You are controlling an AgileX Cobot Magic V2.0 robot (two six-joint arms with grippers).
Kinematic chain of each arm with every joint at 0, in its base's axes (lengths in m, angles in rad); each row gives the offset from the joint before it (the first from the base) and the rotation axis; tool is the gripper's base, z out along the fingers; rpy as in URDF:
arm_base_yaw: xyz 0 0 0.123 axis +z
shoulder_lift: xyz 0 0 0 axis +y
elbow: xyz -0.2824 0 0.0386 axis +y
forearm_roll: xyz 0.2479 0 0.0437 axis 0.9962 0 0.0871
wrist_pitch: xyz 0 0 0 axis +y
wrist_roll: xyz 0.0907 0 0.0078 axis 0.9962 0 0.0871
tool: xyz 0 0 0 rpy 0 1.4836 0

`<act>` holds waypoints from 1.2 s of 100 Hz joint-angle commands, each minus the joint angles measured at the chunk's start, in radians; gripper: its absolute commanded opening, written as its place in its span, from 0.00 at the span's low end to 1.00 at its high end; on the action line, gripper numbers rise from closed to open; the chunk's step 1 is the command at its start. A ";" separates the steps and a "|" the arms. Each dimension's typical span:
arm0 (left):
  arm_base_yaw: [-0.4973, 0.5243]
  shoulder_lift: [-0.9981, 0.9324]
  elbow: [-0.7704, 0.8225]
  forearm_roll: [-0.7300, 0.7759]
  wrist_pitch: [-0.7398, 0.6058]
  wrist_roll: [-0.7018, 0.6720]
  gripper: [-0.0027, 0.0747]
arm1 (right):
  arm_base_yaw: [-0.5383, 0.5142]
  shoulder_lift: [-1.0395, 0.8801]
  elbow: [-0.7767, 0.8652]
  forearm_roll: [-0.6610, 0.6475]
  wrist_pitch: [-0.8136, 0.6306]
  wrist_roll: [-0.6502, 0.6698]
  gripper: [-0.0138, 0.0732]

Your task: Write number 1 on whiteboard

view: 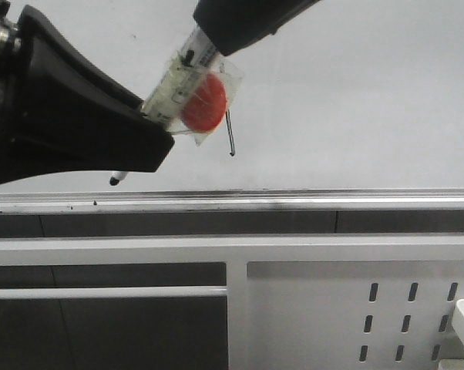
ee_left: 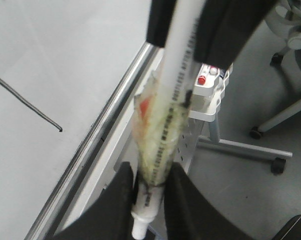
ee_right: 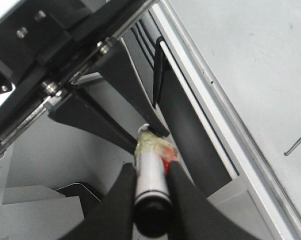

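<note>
step: stroke number 1 drawn on whiteboard | left fingers and right fingers both clamp marker | advice: lift tip straight off; avoid smearing

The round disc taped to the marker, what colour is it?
The disc on the marker is bright red, clearest in the front view.

Matte black arms with smooth tapered black jaws; silver screws on the right wrist bracket.

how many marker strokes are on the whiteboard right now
1: the number 1, a thin near-vertical black stroke on the whiteboard, just right of the marker; arms may hide others.
</note>
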 commanded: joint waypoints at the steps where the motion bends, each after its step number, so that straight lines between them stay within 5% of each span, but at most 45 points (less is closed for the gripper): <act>1: 0.002 -0.013 -0.036 -0.030 0.007 -0.018 0.01 | 0.002 -0.014 -0.033 0.010 -0.048 -0.012 0.08; 36: 0.002 -0.013 -0.036 -0.030 0.011 -0.018 0.01 | 0.002 -0.014 -0.033 0.029 -0.061 -0.008 0.11; 46: 0.002 -0.013 -0.036 -0.030 0.011 -0.018 0.01 | 0.002 -0.014 -0.033 0.029 -0.063 -0.008 0.30; 58: 0.002 -0.013 -0.036 -0.030 0.014 -0.021 0.01 | 0.002 -0.014 -0.033 0.029 -0.101 -0.008 0.68; 63: 0.002 -0.013 -0.036 -0.030 0.019 -0.032 0.01 | 0.002 -0.014 -0.033 0.027 -0.130 -0.008 0.73; 95: 0.002 -0.013 -0.002 -0.028 0.316 -0.415 0.01 | -0.073 -0.073 -0.033 0.015 -0.164 -0.008 0.58; 120: 0.002 -0.013 0.027 -0.005 0.434 -0.672 0.01 | -0.101 -0.084 -0.033 0.015 -0.164 -0.008 0.58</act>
